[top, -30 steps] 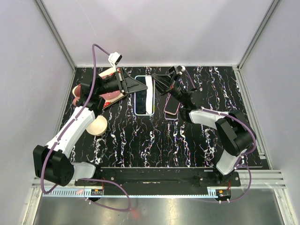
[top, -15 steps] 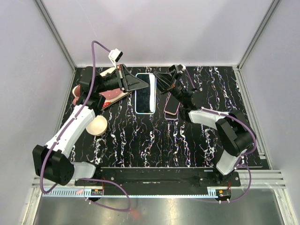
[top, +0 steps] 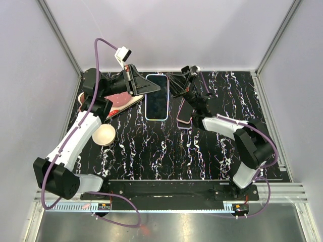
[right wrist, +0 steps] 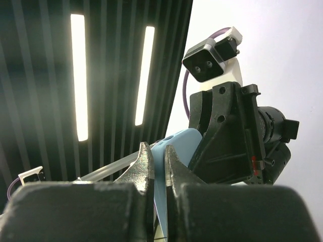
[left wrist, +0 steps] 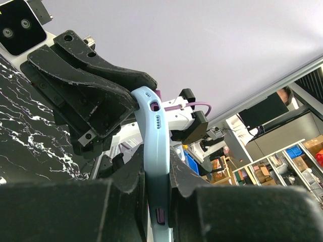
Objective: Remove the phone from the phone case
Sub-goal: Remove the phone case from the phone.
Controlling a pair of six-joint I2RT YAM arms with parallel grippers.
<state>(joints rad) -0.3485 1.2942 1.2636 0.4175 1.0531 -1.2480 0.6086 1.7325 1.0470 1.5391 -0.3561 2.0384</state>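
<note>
- Left gripper [top: 152, 88] is closed on the left long edge of the phone [top: 156, 98]. In the left wrist view its fingers [left wrist: 126, 186] pinch the light-blue case [left wrist: 154, 151] from both sides.
- Right gripper [top: 174, 86] is also clamped on the case, at the phone's far right corner. In the right wrist view the jaws are almost together, with a thin blue edge [right wrist: 161, 191] between them.
- The phone sits at far centre of the marbled table [top: 202, 151], between the two grippers, with its dark screen facing up and the blue rim visible all round. It is fully seated in the case.
- In the left wrist view the case runs edge-on from the left fingers to the right gripper's pads [left wrist: 101, 96]. The port cutouts are visible on its end.
- The wrist cameras look up past the case, so it appears held off the table surface. Contact underneath cannot be confirmed.
- A second pink-edged phone [top: 184, 115] lies flat just right of the held one, under the right arm.
- A beige bowl [top: 105, 134] is near-left, beside the left arm, and pink and red flat items [top: 117, 100] lie under the left wrist.
</note>
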